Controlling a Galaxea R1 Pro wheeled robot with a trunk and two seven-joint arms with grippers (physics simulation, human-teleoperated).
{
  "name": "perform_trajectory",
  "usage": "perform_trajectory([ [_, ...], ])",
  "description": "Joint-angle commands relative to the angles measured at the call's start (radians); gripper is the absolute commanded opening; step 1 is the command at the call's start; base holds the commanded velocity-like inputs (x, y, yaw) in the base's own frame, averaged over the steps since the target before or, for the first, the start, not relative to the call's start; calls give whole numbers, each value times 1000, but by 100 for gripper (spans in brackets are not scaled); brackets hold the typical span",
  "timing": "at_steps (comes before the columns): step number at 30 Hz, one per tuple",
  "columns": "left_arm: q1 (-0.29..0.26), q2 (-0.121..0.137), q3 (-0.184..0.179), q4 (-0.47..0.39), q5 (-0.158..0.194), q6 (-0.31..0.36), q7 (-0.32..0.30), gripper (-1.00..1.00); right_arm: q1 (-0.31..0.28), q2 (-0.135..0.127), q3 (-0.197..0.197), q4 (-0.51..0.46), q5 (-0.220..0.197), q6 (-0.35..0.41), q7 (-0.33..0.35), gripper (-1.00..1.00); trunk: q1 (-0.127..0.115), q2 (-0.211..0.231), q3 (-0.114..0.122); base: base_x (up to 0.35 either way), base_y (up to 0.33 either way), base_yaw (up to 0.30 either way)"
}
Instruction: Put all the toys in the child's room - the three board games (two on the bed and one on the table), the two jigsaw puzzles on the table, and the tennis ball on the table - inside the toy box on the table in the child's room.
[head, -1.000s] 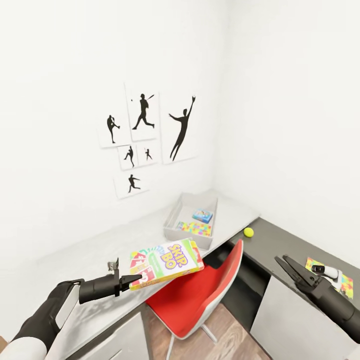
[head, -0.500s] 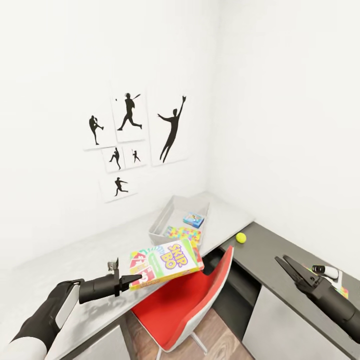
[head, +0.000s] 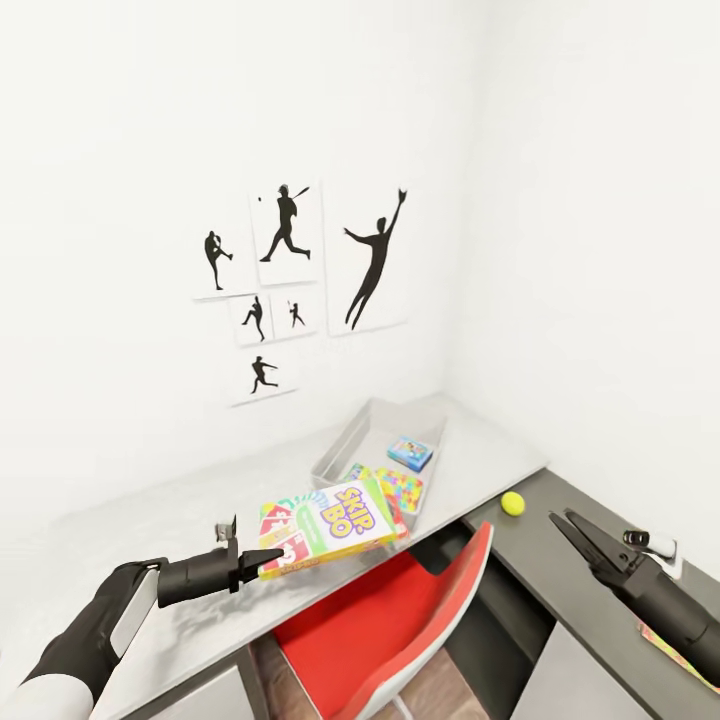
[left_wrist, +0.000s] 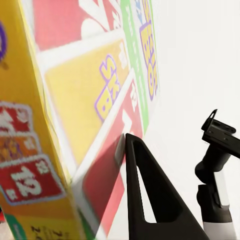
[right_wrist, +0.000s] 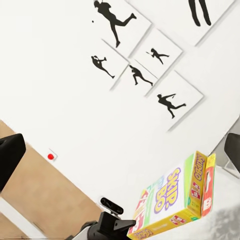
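Green-and-purple SKIP-BO board game (head: 330, 527) hangs above the table's (head: 180, 520) pale top, clamped at one end by the left gripper (head: 262, 562). Near the table's far corner, the grey toy box (head: 372, 430) holds a small blue game (head: 410, 452) and a jigsaw puzzle (head: 397, 489). On the dark section the tennis ball (head: 513, 502) sits beyond the right gripper (head: 562, 522), whose fingers stand slightly apart

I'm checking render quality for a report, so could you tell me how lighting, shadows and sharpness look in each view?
Head view: even, bright light, faint soft shadow on the table under the left tool, wide-angle stretching. Left wrist view: SKIP-BO box looms close, its nearest edge soft. Right wrist view: sharp posters, no glare.
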Motion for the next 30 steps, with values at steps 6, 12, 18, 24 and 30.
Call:
perform_trajectory([
  [6, -1, 0, 0, 0, 4, 7, -2, -100, -1, 0, -1, 0, -4, 7, 1, 100, 1, -2, -2, 204, -209, 290],
  [12, -1, 0, 0, 1, 4, 7, -3, -100, -1, 0, 0, 0, -4, 7, 0, 100, 1, -2, -2, 206, -207, 290],
  [18, -1, 0, 0, 0, 4, 7, -2, -100, 0, 0, 0, 0, -4, 7, 3, 100, 1, -2, -2, 206, -105, 182],
  [24, -1, 0, 0, 1, 5, 7, -5, -100, 0, 0, -1, 0, -4, 7, 3, 100, 1, -2, -2, 205, -24, 28],
  [30, -1, 0, 0, 1, 5, 7, -4, -100, -1, -2, 0, 0, -4, 7, 3, 100, 1, -2, -2, 80, -35, 2],
])
